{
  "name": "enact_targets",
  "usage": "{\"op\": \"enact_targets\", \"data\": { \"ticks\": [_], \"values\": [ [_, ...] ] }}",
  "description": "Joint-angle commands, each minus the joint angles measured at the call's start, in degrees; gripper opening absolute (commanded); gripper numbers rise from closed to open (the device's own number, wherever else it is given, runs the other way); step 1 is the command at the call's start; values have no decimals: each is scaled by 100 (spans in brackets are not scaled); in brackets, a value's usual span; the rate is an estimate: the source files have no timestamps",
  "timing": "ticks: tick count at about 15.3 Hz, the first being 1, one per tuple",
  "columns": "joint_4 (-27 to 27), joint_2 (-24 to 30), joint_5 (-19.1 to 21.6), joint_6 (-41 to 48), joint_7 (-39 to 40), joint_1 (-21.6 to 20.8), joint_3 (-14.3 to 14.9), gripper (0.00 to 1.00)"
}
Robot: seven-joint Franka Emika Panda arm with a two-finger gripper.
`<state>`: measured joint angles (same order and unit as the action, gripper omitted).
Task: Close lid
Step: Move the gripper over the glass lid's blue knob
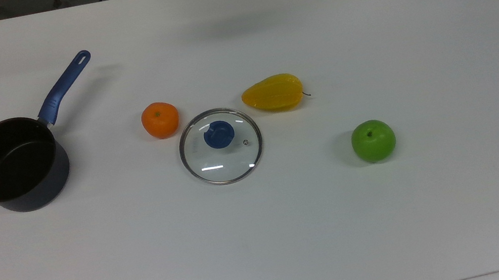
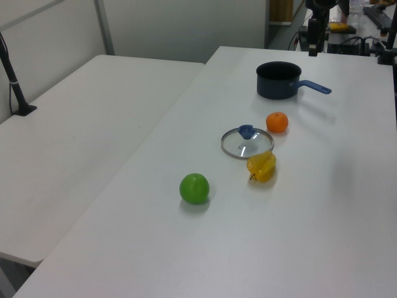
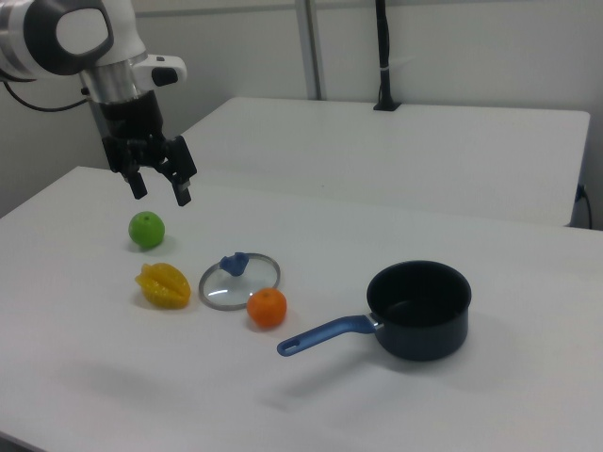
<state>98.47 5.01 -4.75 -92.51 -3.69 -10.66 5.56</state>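
Near the middle of the white table [image 1: 265, 237], in the top view, lies the round clear glass lid with a silver metal rim and blue centre knob [image 1: 221, 146], flat and knob up, with a small steam vent just beside the knob. An orange round fruit [image 1: 160, 120] sits almost touching its rim, a yellow ridged fruit [image 1: 273, 93] is near on the other side, and a green apple [image 1: 373, 140] lies further toward the top view's right edge. The dark saucepan with a blue handle [image 1: 15, 165] stands open well apart, toward the top view's left edge. By my judgement the lid is stiff, fairly heavy for its size, breakable and slick on the glass — so the knob is the place to pinch, not the rim. The left view gives the same row seen lengthwise: the lid [image 2: 247, 143] between apple and pan, with the pan toward the far end of the table. The right view adds what the top view lacks — the two-finger gripper [image 3: 157, 182], fingers spread and holding nothing, hanging in the air above the table well away from the apple, not yet over the lid [image 3: 239, 280].
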Motion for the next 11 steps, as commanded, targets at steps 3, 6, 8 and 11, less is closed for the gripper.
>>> {"op": "enact_targets", "data": {
  "ticks": [3,6,8,11],
  "values": [
    [-82,-79,106,137,140,-50,50,100],
    [-65,-88,106,128,140,-59,41,100],
    [14,-96,115,41,140,-68,33,100],
    [461,-96,263,-818,123,-103,6,100]
  ]
}}
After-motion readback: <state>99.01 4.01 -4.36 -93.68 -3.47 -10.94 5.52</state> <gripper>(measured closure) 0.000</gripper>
